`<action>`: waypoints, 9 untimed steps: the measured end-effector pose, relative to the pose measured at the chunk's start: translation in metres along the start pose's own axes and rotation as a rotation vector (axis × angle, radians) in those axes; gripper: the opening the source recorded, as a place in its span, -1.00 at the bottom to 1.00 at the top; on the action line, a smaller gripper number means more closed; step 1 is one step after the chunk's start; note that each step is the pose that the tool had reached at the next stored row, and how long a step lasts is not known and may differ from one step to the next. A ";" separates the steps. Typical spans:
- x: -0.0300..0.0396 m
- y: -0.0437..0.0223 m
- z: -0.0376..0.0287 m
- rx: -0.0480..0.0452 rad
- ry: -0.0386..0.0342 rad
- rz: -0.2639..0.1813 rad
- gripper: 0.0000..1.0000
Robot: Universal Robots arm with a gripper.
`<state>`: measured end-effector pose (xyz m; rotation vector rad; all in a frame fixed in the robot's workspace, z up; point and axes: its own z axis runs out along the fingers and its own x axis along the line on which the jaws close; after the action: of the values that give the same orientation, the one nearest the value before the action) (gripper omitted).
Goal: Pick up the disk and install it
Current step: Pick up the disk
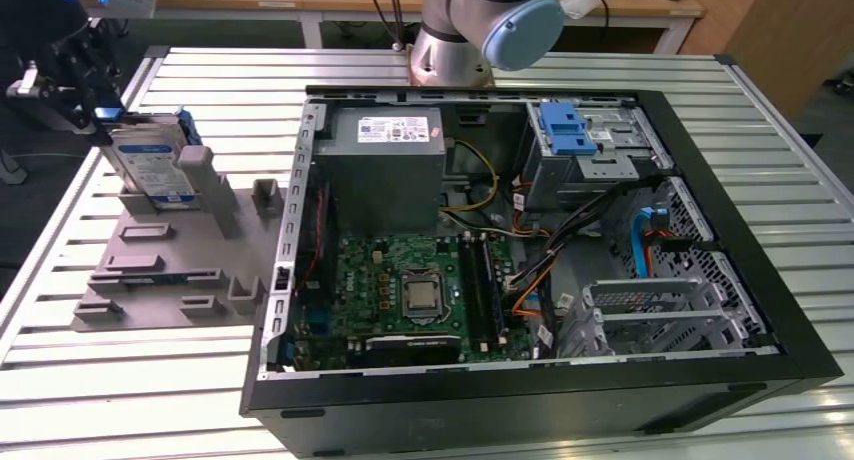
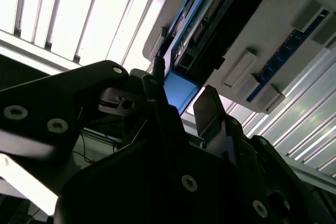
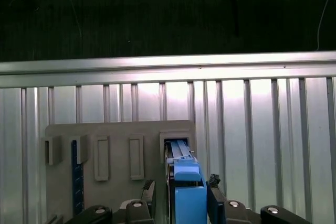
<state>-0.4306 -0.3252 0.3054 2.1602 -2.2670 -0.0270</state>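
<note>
Disk point(image 1: 144, 162) stands on edge in a slot of the grey rack point(image 1: 160, 280), on the exterior view's left of the open computer case point(image 1: 747, 380), not inside it. Gripper point(image 3: 181, 184) sits right over the disk's top edge, jaws released and straddling its blue frame along the thin side, with a gap on one side in the first wrist view, so nothing is grasped. White-and-blue label on the disk and a white sticker point(image 1: 394, 130) on the grey box in the case: print not readable.

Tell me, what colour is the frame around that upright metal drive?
Blue: the flat silver drive's plastic frame shows best in the first wrist view.
</note>
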 end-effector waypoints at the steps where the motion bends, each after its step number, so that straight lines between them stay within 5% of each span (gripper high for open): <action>1: 0.0000 0.0001 0.0005 0.0001 0.0000 0.000 -0.01; 9: 0.0000 0.0004 0.0091 -0.0001 -0.0002 0.000 0.11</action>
<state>-0.4312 -0.3252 0.2964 2.1600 -2.2673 -0.0273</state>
